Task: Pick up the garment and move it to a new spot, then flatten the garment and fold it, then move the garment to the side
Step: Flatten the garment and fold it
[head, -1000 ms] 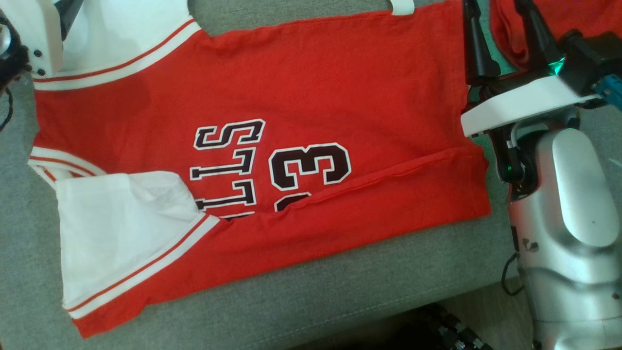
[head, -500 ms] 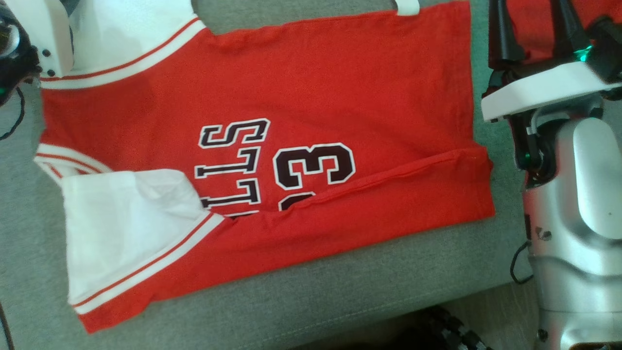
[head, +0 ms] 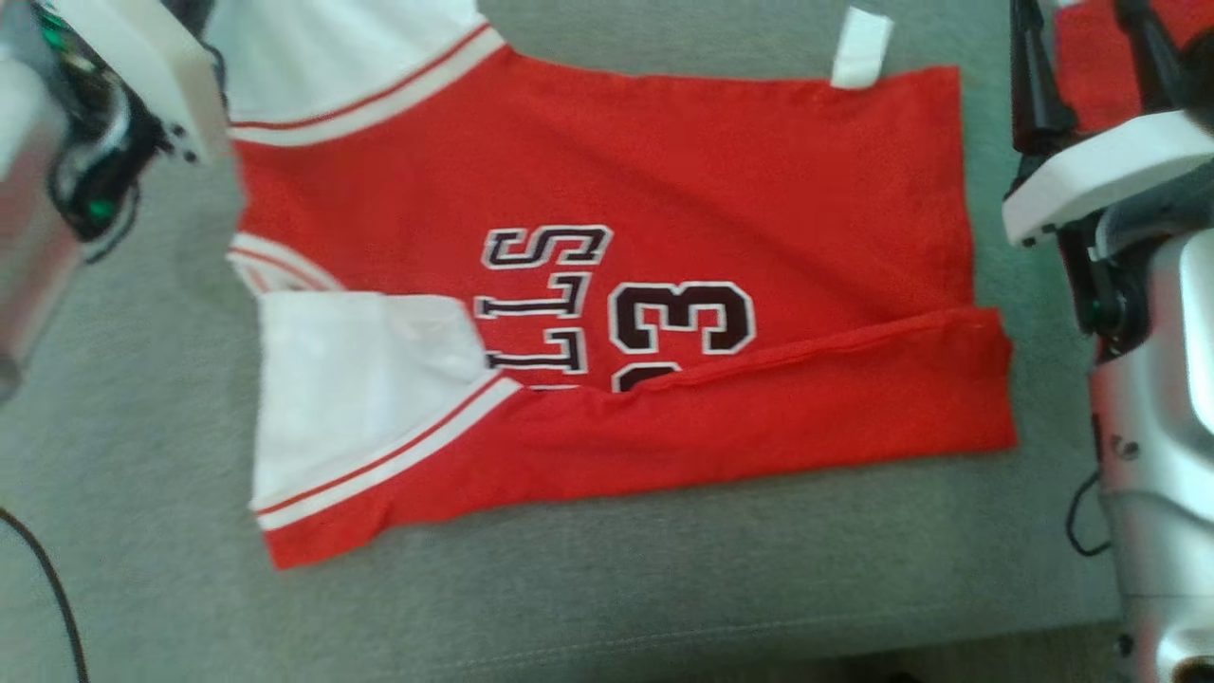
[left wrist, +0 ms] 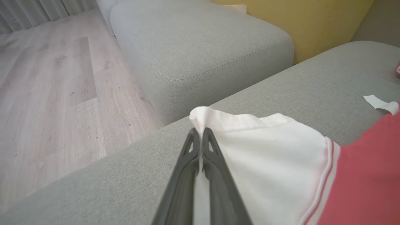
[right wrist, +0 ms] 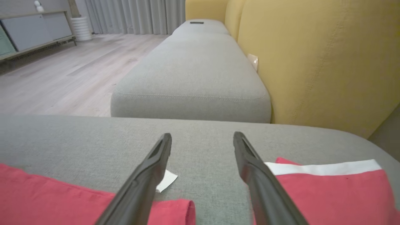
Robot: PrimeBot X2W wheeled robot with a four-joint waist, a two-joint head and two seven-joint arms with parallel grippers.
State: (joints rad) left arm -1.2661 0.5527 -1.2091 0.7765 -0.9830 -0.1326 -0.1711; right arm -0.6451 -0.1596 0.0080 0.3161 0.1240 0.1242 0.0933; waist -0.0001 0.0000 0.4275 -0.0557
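Cushion (head: 607,607): grey weave.
Garment (head: 721,171): red jersey, laid flat at centre, near edge folded over.
Lettering (head: 545,299): "LLS", "3" are read.
Left gripper (left wrist: 200,132): white sleeve (left wrist: 265,150) is pinched, 10 o'clock.
Right gripper (right wrist: 202,137): fingers are held spread, 2 o'clock.

the garment (head: 664,171) has its far white sleeve (head: 351,47) cut off by the head view's top edge and partly hidden behind the left arm's white housing (head: 142,66). its turned-up hem (head: 806,408) covers part of the print (head: 545,304). a second red cloth (head: 1091,66) runs off the top edge behind the fingers (head: 1034,85) of the right hand (right wrist: 202,135).
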